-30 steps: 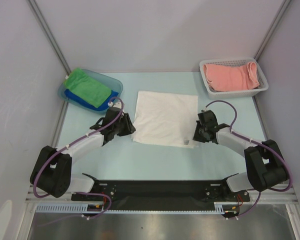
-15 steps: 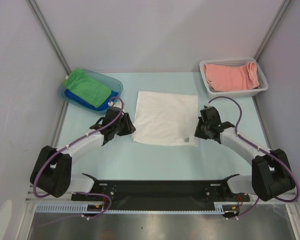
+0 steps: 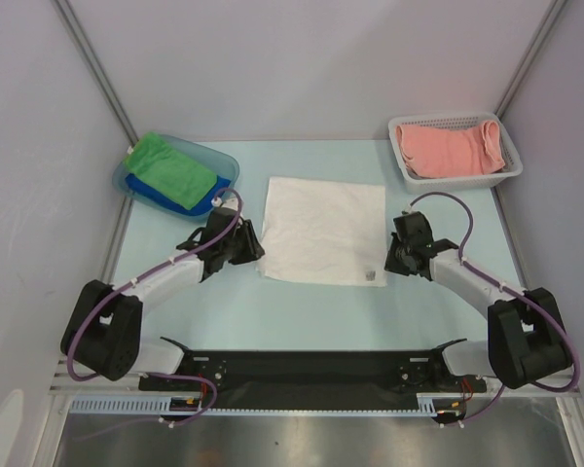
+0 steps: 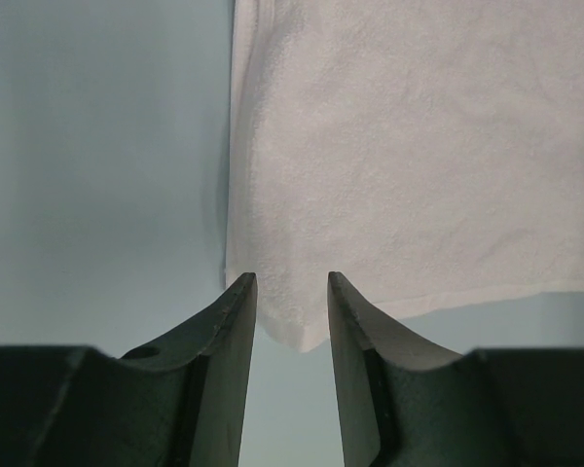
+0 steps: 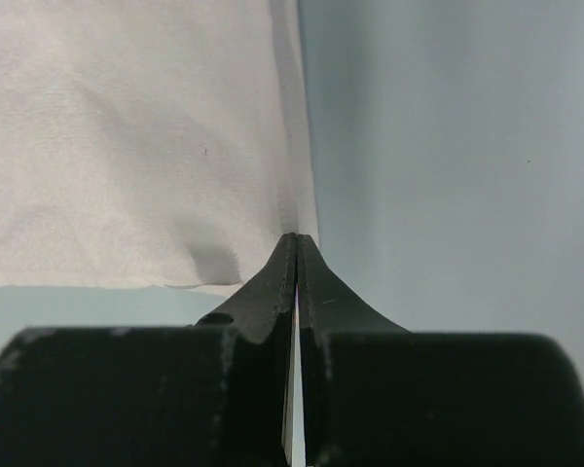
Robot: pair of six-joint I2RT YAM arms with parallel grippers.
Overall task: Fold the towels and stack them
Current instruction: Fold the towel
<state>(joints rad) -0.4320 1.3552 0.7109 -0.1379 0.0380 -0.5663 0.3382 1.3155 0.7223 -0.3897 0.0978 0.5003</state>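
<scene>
1. Done, by the look of it: green towel point(image 3: 171, 167) folded on blue towel point(image 3: 197, 200), in tray point(image 3: 230, 166).
2. White towel point(image 3: 323, 231) flat, unfolded, mid-table.
3. Left gripper point(image 4: 292, 284) jaws apart, straddling its near-left corner. Right gripper point(image 5: 297, 239) pressed together at near-right corner; pinch uncertain.
4. Remaining: pink towel point(image 3: 448, 148) in basket point(image 3: 462, 181).

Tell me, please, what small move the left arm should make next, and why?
Probably close the left gripper: its open jaws straddle the near-left corner of the white towel, which lies flat, while the right gripper is shut at the near-right corner, apparently pinching it. With both corners held, the fold could begin.
</scene>
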